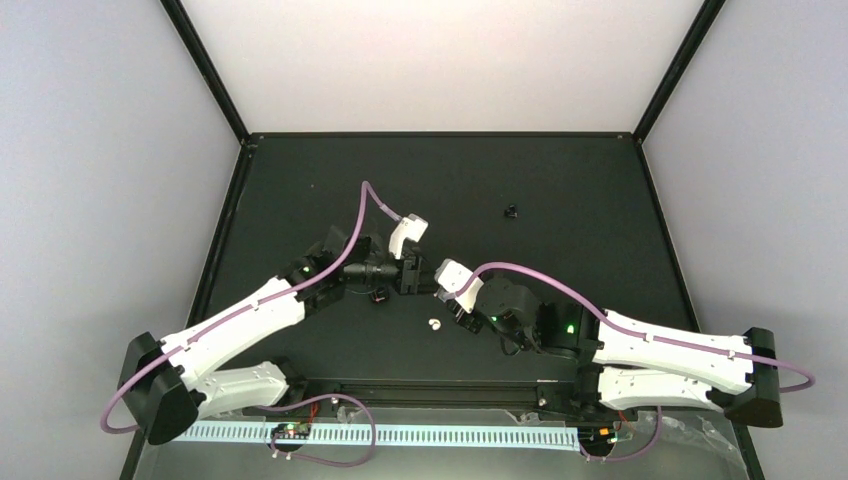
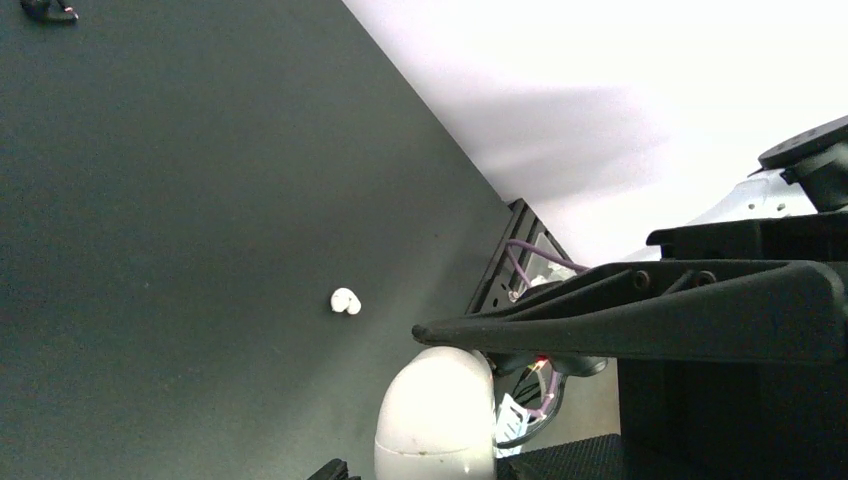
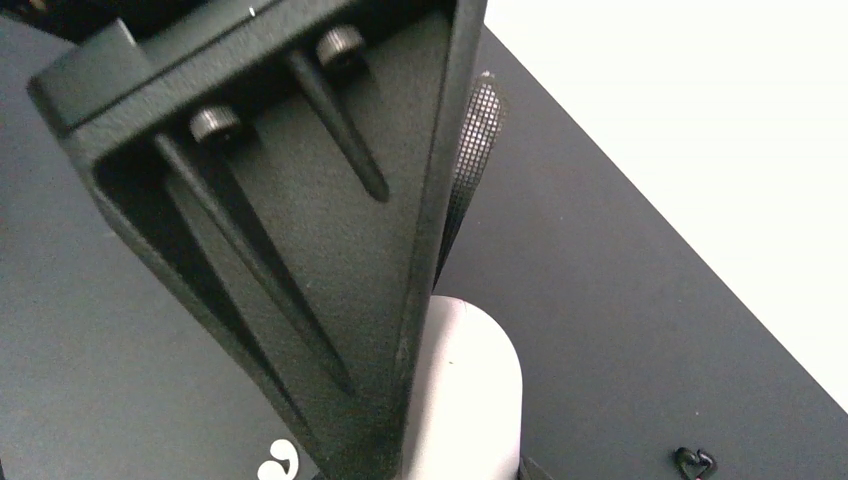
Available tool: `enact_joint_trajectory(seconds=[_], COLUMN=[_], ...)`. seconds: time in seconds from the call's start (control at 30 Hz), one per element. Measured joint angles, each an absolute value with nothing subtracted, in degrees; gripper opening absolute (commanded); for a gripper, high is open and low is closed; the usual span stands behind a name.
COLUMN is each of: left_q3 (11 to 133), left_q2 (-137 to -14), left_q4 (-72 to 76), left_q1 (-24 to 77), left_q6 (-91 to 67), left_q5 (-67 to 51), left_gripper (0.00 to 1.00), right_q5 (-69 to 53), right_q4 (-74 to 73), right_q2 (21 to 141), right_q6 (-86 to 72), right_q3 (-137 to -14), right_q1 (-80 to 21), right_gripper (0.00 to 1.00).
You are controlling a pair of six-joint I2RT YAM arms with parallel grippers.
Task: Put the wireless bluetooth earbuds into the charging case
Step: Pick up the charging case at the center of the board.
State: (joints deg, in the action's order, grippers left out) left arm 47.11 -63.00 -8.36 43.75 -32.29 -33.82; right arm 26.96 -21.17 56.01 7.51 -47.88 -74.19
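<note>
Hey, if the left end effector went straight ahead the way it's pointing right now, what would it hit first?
Most likely the case, which sits right at the left end effector's fingertip in its wrist view. Depth is unclear, so they may already touch.

A lab test cell: black table [image 1: 560, 180] boxed by plain white walls [image 1: 440, 60].

Lighting: bright, diffuse and even. Pale walls [image 1: 90, 150] are washed near white; the black table [image 1: 560, 200] is matte, without glare.
Shadows: one soft grey patch on the wall, left wrist view.
Sheen: faint, on the white case [image 2: 435, 420].
Focus: overhead view crisp; wrist views softer, slightly grainy.
</note>
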Motion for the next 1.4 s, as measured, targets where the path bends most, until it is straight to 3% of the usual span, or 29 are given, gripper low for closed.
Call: enact_joint_trajectory(seconds=[0.47, 0.73, 0.8, 0.9, 1.0, 1.17, 1.4], left_q3=[47.1, 47.1, 47.1, 47.0, 46.5, 46.3, 40.4], left_q2=[-63.9, -64.6, -64.6, -64.6, -64.1, -59.4, -44.8], left_q4=[-5.8, -5.0, -5.0, -4.8, -4.5, -4.6, 5.3], left_q1=[44.0, 44.0, 44.0, 44.0, 44.0, 43.8, 42.3], left_q6=[-34.8, -35.9, -36.1, -36.0, -35.6, -33.5, -27.7], left_q5=[-34.4, -35.0, -34.9, -34.9, -34.3, -29.6, -25.5], left_gripper=[0.33, 0.08, 0.02, 0.01, 0.02, 0.01, 0.02], right_q5=[28.0, 28.4, 28.4, 28.3, 27.6, 25.8, 22.4], right_q4=[-19.2, -18.9, -18.8, -18.8, -19.1, -20.7, -18.7], right_q2=[56.3, 56.4, 56.5, 56.6, 56.6, 54.3, 44.8], right_q6=[7.7, 7.8, 7.8, 7.4, 6.5, 2.5, -3.1], right_q3=[-47.9, -47.9, -47.9, -47.9, -48.0, -51.0, -61.6], right_q1=[-74.3, -74.3, -74.3, -74.3, -74.3, -74.3, -71.0], right_gripper=[0.30, 0.32, 0.42, 0.72, 0.87, 0.99, 1.00])
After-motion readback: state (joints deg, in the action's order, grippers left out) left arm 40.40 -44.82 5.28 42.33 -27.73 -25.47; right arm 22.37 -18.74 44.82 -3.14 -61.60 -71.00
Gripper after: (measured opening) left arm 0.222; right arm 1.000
